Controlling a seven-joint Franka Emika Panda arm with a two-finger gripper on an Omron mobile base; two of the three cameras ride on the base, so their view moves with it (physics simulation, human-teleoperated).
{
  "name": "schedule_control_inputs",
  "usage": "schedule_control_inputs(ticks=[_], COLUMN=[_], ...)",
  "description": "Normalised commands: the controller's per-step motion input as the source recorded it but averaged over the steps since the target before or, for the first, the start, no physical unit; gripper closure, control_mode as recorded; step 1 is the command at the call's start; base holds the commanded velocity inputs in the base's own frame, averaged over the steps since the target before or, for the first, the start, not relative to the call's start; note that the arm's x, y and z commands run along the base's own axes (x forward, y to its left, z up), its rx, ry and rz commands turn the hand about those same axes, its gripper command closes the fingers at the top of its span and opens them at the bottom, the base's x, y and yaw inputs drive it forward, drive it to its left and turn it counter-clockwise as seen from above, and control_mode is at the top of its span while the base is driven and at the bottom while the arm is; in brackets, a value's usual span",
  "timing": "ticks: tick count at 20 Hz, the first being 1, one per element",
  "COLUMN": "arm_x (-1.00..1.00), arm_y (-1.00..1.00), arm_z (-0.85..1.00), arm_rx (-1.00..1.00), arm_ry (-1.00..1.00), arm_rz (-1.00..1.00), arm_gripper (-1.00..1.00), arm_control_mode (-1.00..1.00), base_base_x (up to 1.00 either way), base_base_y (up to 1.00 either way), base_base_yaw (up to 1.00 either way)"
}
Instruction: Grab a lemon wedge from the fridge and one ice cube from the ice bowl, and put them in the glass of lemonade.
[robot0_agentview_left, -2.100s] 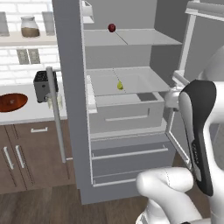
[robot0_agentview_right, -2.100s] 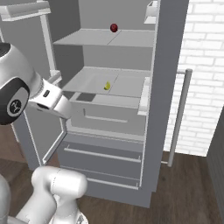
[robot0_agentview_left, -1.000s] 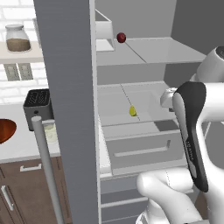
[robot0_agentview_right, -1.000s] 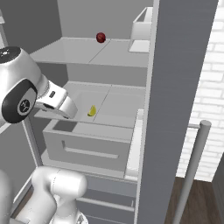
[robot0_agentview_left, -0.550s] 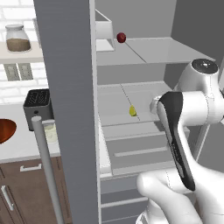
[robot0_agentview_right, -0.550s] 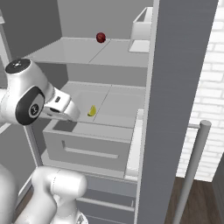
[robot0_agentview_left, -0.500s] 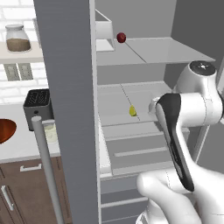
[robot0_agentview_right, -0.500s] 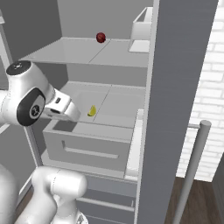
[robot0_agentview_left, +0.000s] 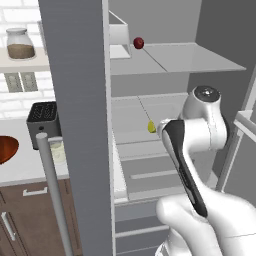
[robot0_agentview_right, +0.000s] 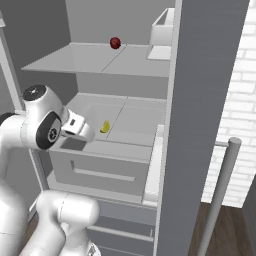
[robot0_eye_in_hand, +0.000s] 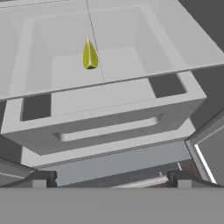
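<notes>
So gripper (robot0_eye_in_hand: 109, 177) is wide open, empty; lemon wedge (robot0_eye_in_hand: 89, 55) sits at 12 o'clock on fridge shelf (robot0_eye_in_hand: 131, 65), so reach straight in, pinch gently.

Flat, even rendered light with no glare; soft shading darkens the fridge (robot0_agentview_left: 80, 100) interior's back wall. All views are sharp, without blur or edge distortion.

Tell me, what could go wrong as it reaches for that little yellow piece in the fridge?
1. The lemon wedge is tiny and stands on a smooth shelf; the open claw could nudge it away instead of catching it.
2. A drawer juts out just below the shelf, so the arm could bump its front rim on the way in.
</notes>
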Motion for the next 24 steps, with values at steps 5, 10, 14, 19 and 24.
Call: schedule_control_inputs(ticks=[5, 10, 14, 19, 24], arm_x=[1.0, 0.86, 0.52, 0.6, 0.58], arm_y=[0.0, 0.0, 0.0, 0.0, -0.04], arm_z=[0.03, -0.12, -0.59, -0.61, -0.28], arm_rx=[0.01, 0.0, 0.0, 0.0, 0.0], arm_ry=[0.17, 0.18, 0.07, 0.09, 0.05], arm_rz=[0.0, 0.0, 0.01, 0.01, 0.01], arm_gripper=[-1.0, -1.0, -1.0, -1.0, -1.0], arm_control_mode=[-1.0, -1.0, -1.0, -1.0, -1.0], base_base_x=[0.0, 0.0, 0.0, 0.0, 0.0], base_base_y=[0.0, 0.0, 0.0, 0.0, 0.0], base_base_yaw=[0.0, 0.0, 0.0, 0.0, 0.0])
